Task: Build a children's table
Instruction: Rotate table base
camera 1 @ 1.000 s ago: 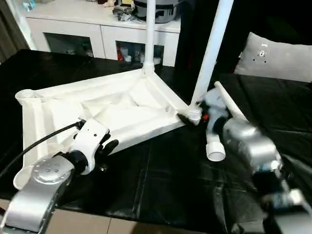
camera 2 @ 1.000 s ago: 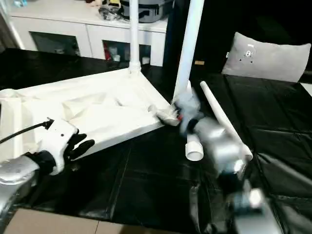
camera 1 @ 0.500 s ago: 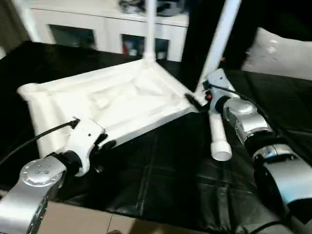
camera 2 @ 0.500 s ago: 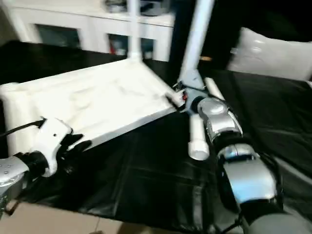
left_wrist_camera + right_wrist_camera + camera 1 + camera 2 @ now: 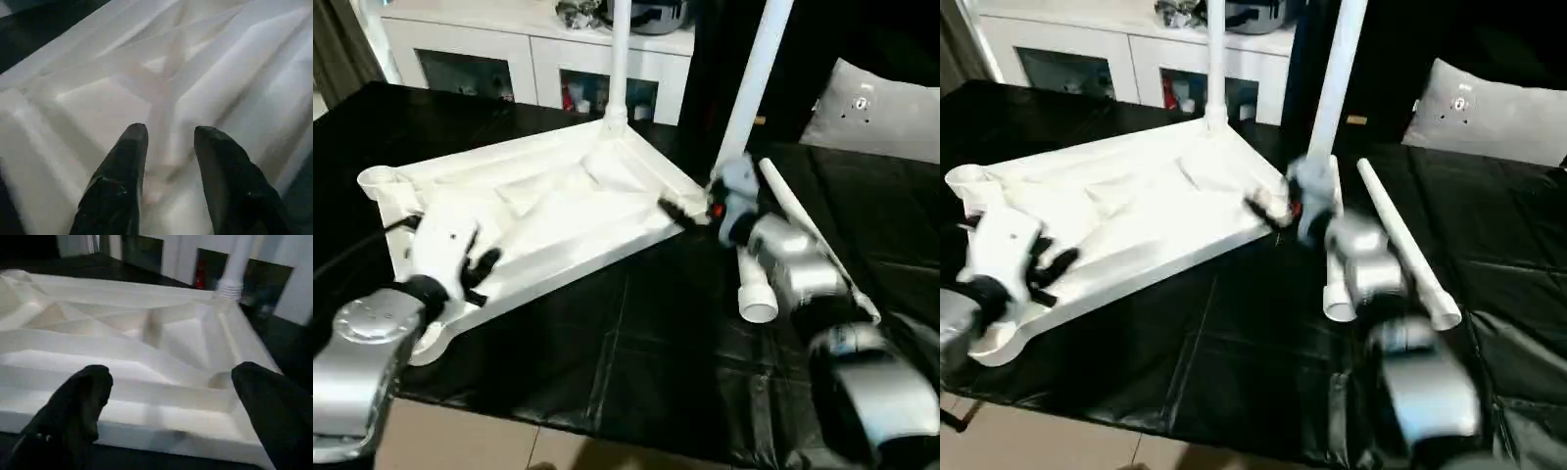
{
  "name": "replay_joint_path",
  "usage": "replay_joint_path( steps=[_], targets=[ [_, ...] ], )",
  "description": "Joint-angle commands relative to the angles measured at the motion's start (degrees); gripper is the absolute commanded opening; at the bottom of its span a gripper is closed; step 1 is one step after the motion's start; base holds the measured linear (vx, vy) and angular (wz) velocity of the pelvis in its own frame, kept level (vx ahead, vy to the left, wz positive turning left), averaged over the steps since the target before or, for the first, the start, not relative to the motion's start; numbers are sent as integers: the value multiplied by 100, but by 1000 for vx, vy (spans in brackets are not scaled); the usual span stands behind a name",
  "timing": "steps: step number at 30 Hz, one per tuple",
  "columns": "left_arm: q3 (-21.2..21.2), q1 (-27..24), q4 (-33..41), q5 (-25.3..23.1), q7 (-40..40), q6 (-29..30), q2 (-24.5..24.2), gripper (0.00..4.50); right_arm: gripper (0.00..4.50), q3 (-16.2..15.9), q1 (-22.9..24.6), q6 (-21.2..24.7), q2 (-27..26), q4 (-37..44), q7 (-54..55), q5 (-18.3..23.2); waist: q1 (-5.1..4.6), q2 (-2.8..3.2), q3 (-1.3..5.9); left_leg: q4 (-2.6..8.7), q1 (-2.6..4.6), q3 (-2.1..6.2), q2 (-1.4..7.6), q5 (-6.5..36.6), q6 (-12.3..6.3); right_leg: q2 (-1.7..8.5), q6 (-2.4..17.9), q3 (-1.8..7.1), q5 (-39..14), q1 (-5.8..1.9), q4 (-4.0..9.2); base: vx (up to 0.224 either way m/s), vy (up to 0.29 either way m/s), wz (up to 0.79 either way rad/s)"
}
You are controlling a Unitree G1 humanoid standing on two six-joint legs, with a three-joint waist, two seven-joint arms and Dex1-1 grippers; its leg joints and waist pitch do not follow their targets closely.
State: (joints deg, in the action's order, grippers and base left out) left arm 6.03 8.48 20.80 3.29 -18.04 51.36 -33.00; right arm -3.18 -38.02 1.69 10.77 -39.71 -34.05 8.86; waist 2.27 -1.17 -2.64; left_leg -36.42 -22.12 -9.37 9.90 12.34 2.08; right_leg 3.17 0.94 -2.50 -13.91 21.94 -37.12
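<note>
Lying upside down on the black table (image 5: 636, 333), the children's table (image 5: 548, 211) has two legs fitted; two are left. The left gripper (image 5: 168, 139) is held partly parted above its ribs, the right gripper (image 5: 168, 389) spread wide, empty.

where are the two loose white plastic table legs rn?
Both loose white plastic table legs lie on the black table cover, right of the upturned white tabletop, beside the right gripper.
</note>
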Motion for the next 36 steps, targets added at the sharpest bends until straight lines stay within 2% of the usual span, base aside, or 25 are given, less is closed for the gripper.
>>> replay_joint_path(
  steps=[1,2,4,5,6,7,8,9,10,12,14,16,17,19,20,22,23,25,26,30,31,32,34,35,36],
  targets=[
    [-15,157,-363,-271,118,-19,-197,211,450,-238,393,610,-73,865,147,13,4,99,305,481,129,94,291,200,-229,388,1294,255,505,-231,360,0,0,0],
    [-64,224,-576,-383,142,-78,-315,161,450,-328,604,889,-123,1199,227,-14,-4,99,295,500,137,96,283,338,-155,388,1234,258,352,-222,376,0,0,0],
    [-190,309,-883,-554,125,-219,-508,160,450,-428,834,1260,-186,1547,358,-83,-20,99,286,525,140,102,287,462,-86,400,1213,262,153,-215,401,0,0,0],
    [-257,374,-1117,-641,107,-309,-616,166,450,-528,958,1371,-217,1693,386,-157,-38,121,263,560,148,116,295,678,50,397,1190,263,-131,-185,431,0,0,0],
    [-327,493,-1465,-764,135,-460,-747,150,450,-649,1108,1517,-283,1868,418,-205,-45,153,239,573,152,116,302,805,107,402,1186,270,-215,-161,433,0,0,0],
    [-366,572,-1695,-844,163,-557,-832,150,450,-734,1218,1624,-327,2009,438,-230,-51,143,224,584,157,114,277,994,171,380,1094,283,-407,-148,466,0,0,0],
    [-405,695,-2008,-889,162,-655,-901,119,450,-805,1310,1789,-384,2138,521,-270,-57,141,213,604,160,124,276,1109,224,394,1037,293,-513,-142,483,0,0,0],
    [-484,798,-2282,-970,155,-822,-983,123,450,-843,1356,1908,-441,2191,622,-318,-59,142,225,606,165,127,284,1144,254,409,1037,296,-512,-143,469,0,0,0],
    [-484,798,-2282,-970,155,-822,-983,126,450,-843,1356,1908,-441,2191,622,-318,-62,146,200,624,154,141,280,1146,267,409,1013,299,-540,-137,488,0,0,0],
    [-651,1042,-2919,-998,-95,-1201,-1047,92,450,-904,1509,2471,-554,2621,981,-389,-52,145,199,624,185,123,277,1148,307,407,1020,319,-477,-115,500,0,0,0],
    [-739,1081,-3027,-1040,-180,-1284,-1087,74,450,-908,1506,2550,-584,2634,1037,-398,-46,156,199,651,157,139,293,958,340,430,1021,314,-160,-145,453,0,0,0],
    [-902,1146,-3239,-1150,-262,-1321,-1145,77,450,-919,1460,2603,-642,2527,1151,-466,-56,152,201,644,164,131,296,835,349,427,1053,308,49,-136,441,0,0,0],
    [-1016,1207,-3397,-1219,-327,-1444,-1177,46,450,-912,1434,2653,-684,2480,1207,-507,-65,152,188,638,150,118,279,718,325,425,1087,312,278,-148,438,0,0,0],
    [-1064,1244,-3507,-1096,-565,-1491,-1106,32,450,-840,1360,2636,-787,2308,1321,-516,-61,169,188,637,154,120,290,635,346,451,1174,314,420,-157,417,0,0,0],
    [-1299,1214,-3527,-1061,-976,-1463,-1154,25,450,-811,1217,2567,-870,2002,1421,-538,-69,167,167,638,153,117,288,624,357,450,1232,312,479,-159,412,0,0,0],
    [-1411,1205,-3544,-1054,-1184,-1456,-1190,19,450,-802,1158,2592,-907,1893,1483,-546,-77,161,151,648,151,115,296,629,354,454,1275,312,442,-161,409,0,0,0],
    [-1577,1170,-3470,-1018,-1537,-1419,-1279,3,450,-788,1041,2589,-971,1661,1541,-543,-77,167,142,645,160,102,296,548,330,464,1317,319,484,-163,406,0,0,0],
    [-1633,1108,-3250,-837,-1857,-1332,-1337,3,450,-749,935,2508,-1038,1451,1575,-508,-77,172,140,643,165,92,303,398,305,461,1338,317,630,-172,391,0,0,0],
    [-1627,1060,-3069,-645,-2099,-1306,-1345,3,450,-696,868,2465,-1112,1303,1552,-457,-70,193,152,639,174,89,310,249,290,481,1402,315,823,-180,377,0,0,0],
    [-1747,900,-2500,-217,-2893,-1246,-1525,3,450,-671,624,2218,-1239,702,1519,-491,-51,175,129,639,168,62,305,126,219,473,1456,306,1025,-185,366,0,0,0],
    [-1806,820,-2299,-133,-3138,-1209,-1634,3,450,-667,535,2146,-1265,471,1533,-516,-63,171,120,661,172,69,317,270,230,491,1449,304,797,-183,387,0,0,0],
    [-1835,777,-2193,-90,-3271,-1195,-1695,3,450,-672,485,2109,-1272,350,1539,-534,-80,163,71,694,174,58,317,548,270,480,1424,314,384,-161,428,0,0,0],
    [-1855,698,-2035,16,-3464,-1214,-1764,3,450,-676,446,2079,-1278,261,1531,-541,-83,164,63,711,184,61,330,806,333,503,1404,332,1,-159,455,0,0,0],
    [-1889,575,-1773,160,-3785,-1179,-1864,3,450,-664,357,2007,-1295,95,1524,-546,-84,179,18,749,218,61,339,1233,421,501,1308,350,-630,-113,521,0,0,0],
    [-1906,531,-1674,210,-3906,-1191,-1897,3,450,-651,320,1982,-1301,37,1518,-545,-94,163,11,759,220,66,338,1363,446,504,1285,354,-843,-112,536,0,0,0]
  ],
)
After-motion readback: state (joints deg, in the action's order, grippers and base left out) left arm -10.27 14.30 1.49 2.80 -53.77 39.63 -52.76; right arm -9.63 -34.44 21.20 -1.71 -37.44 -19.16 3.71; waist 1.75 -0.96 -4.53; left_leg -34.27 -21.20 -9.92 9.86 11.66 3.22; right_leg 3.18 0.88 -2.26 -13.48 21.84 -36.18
